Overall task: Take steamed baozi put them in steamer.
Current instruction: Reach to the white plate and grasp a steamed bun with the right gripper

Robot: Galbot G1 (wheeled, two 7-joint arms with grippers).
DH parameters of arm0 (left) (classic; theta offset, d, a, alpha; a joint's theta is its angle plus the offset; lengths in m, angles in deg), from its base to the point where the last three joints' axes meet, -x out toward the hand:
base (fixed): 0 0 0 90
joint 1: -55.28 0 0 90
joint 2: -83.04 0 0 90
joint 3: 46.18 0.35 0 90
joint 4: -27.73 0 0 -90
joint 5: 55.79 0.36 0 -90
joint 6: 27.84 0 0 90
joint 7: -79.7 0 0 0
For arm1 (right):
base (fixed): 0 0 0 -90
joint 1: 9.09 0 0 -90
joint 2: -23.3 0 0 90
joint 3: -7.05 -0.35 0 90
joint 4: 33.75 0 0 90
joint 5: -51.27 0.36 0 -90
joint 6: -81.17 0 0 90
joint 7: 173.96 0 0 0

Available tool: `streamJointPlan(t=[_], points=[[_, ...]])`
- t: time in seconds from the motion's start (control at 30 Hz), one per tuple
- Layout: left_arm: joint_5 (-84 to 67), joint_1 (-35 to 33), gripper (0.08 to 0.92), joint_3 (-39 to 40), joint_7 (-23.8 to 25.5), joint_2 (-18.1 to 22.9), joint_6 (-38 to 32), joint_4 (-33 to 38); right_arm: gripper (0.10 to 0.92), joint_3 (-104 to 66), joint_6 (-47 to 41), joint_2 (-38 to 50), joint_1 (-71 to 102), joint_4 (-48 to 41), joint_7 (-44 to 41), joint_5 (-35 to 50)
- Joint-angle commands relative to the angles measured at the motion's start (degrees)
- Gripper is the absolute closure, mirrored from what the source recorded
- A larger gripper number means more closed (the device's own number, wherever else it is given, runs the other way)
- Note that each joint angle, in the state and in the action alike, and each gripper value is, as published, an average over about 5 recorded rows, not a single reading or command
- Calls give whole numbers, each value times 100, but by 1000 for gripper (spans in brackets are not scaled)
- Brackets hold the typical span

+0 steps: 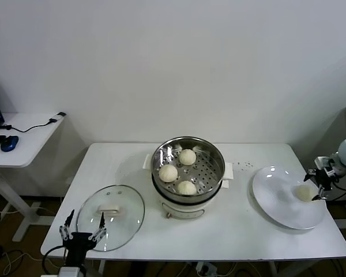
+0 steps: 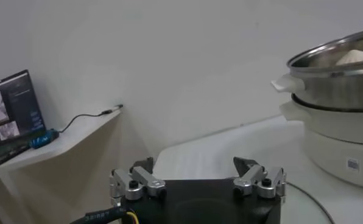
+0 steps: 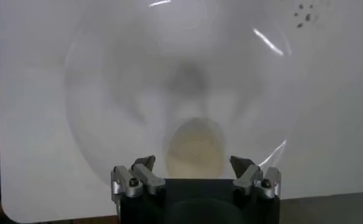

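Three steamed baozi (image 1: 180,172) are seated in the steamer (image 1: 214,186); the fourth baozi (image 1: 303,193) is left on the white plate (image 1: 277,202), presumably for pickup. The right tool (image 1: 321,186) is set fully open just beside it, empty. The left tool (image 1: 82,226), wide open and empty, is parked by the glass lid (image 1: 127,202) at the desk (image 1: 242,231) edge.

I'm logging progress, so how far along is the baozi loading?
Done: three baozi sit in the steamer. In hand: the open right gripper is at the last baozi on the white plate, not gripping. Left: grasping and moving it. The left gripper idles near the glass lid.
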Motion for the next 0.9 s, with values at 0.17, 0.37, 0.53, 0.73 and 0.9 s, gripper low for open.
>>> streamJointPlan(t=[0.17,0.37,0.53,0.73,0.9], points=[[40,6,177,38,-1,-14,7,-22,203,-1139,173,-554,298,-744,115,-947],[75,-4,177,53,-1,-9,-11,-32,203,-1250,204,-714,88,-953,165,-1113],[71,-21,177,32,0,-11,-29,-35,203,-1340,264,-777,11,-1101,176,-1353],[61,-10,177,24,-2,-16,-27,-33,203,-1405,254,-782,23,-1132,154,-1559],[62,-3,177,28,-3,-17,-23,-33,243,-1426,231,-792,5,-1140,143,-1618]])
